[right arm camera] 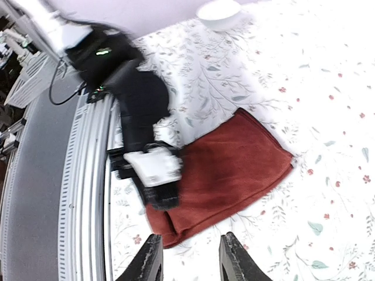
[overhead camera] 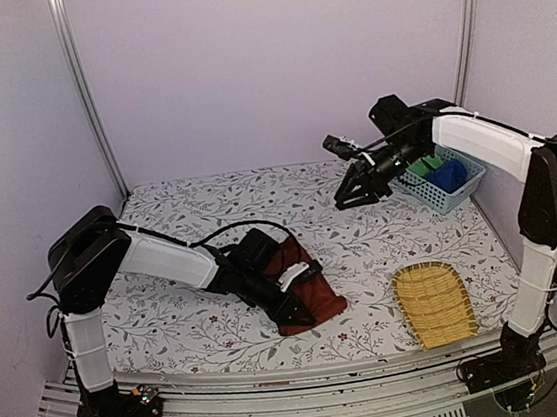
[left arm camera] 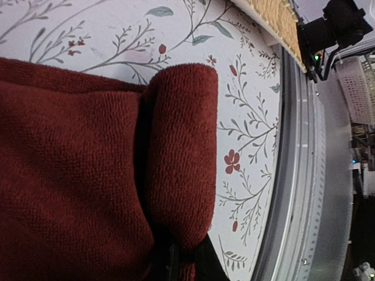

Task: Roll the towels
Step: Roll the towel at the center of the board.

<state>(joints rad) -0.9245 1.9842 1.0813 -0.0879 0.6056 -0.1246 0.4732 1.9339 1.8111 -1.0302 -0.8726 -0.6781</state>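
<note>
**Step in hand: first turn of the roll.** The reddish-brown towel (overhead camera: 312, 283) lies at lower centre of the top view, on the floral table cover (overhead camera: 187, 204). The left gripper (overhead camera: 293, 312) is clenched on the towel's near end. There a fold (left arm camera: 181, 152) is turned over onto the flat part. In the left wrist view a dark finger is seen at the bottom edge, wrapped in cloth.

**Procedure (judged).**
- The pinched end is best carried low and straight along the strip, so that the fold is laid evenly over itself.
- The first turn should be kept tight, as a slack one is likely to give a loose bundle.
- The fold's ends should be kept in line with the long sides, or a cone may be formed.
- The right gripper (right arm camera: 190, 257) is released, with nothing between its fingers. It hangs at upper right of the top view, beside the blue basket (overhead camera: 436, 197). It could be brought down to pin the flat far end against dragging.

**Second towel.** The blue towel (overhead camera: 449, 176) sits bundled in the basket, next to a green cloth (overhead camera: 421, 167).

**Materials.**
- The terry is thick, soft and finely looped, and its fold is plump and rounded. It is expected to cling to the printed cover.
- The basket is a rigid lattice.
- A straw-coloured woven tray (overhead camera: 435, 303), long with rounded ends, lies at lower right.
</note>
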